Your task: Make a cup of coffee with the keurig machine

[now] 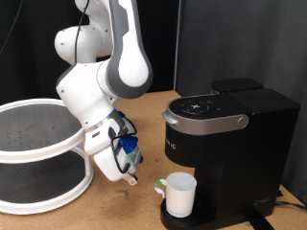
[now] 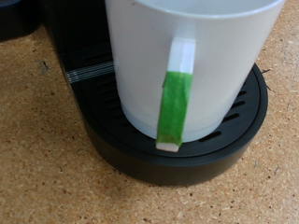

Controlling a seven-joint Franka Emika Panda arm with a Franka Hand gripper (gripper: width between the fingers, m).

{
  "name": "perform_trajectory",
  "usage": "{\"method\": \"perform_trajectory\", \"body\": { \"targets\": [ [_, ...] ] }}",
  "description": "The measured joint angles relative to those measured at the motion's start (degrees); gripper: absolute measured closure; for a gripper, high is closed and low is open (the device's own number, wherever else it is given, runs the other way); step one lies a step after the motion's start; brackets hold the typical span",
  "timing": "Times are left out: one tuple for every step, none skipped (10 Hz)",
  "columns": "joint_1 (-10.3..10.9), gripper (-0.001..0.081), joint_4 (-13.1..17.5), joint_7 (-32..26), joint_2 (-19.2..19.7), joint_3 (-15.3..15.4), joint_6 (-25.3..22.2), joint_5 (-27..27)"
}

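White cup (image 1: 179,195) sits on keurig machine (image 1: 225,144) drip tray, placement step looks done; gripper (image 1: 134,178) beside handle, can't tell if open/closed; next needs clean retreat.

cup (image 1: 180,195) on keurig machine (image 1: 230,144) drip tray (image 2: 224,140), tool (image 1: 134,175) beside

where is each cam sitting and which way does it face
Exterior view: off the arm, at the bench's side, facing the white arm, its pincer low beside the cup on the keurig machine, with a round white rack at the exterior view's left.
Wrist view: on the hand, looking down close at the cup's green-striped handle and the drip tray; no part of the robot shows.
Shared: the cup on the drip tray.
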Motion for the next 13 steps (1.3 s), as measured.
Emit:
{"method": "perform_trajectory", "body": {
  "targets": [
    [-0.03,0.0001,-0.10,-0.79,0.07,-0.02,0.06,0.03],
    [-0.09,0.0001,-0.23,-4.14,-0.23,-0.23,0.35,2.53],
    [-0.33,0.0001,-0.56,-6.13,-1.15,-0.64,0.38,3.89],
    [-0.83,0.0001,-0.99,-6.38,-3.00,-1.18,-0.38,4.17],
    [-1.39,0.0001,-1.40,-6.21,-5.24,-1.80,-1.28,4.08],
    [-1.96,0.0001,-1.72,-4.31,-7.54,-2.34,-1.96,2.69],
    [-2.62,0.0001,-1.82,-0.58,-9.71,-2.77,-3.10,-0.13],
    [-3.31,0.0001,-1.80,3.20,-11.88,-3.07,-4.08,-3.12],
    [-3.92,0.0001,-1.75,6.22,-13.98,-3.41,-5.29,-5.61],
    [-4.60,0.0001,-1.65,8.39,-16.06,-3.60,-6.63,-7.36],
    [-5.30,0.0001,-1.49,10.37,-18.07,-3.76,-8.24,-9.06],
    [-5.96,0.0001,-1.23,12.46,-19.98,-3.91,-9.88,-10.80],
    [-6.68,0.0001,-0.84,15.03,-21.78,-4.08,-11.97,-13.05]
  ]
}}
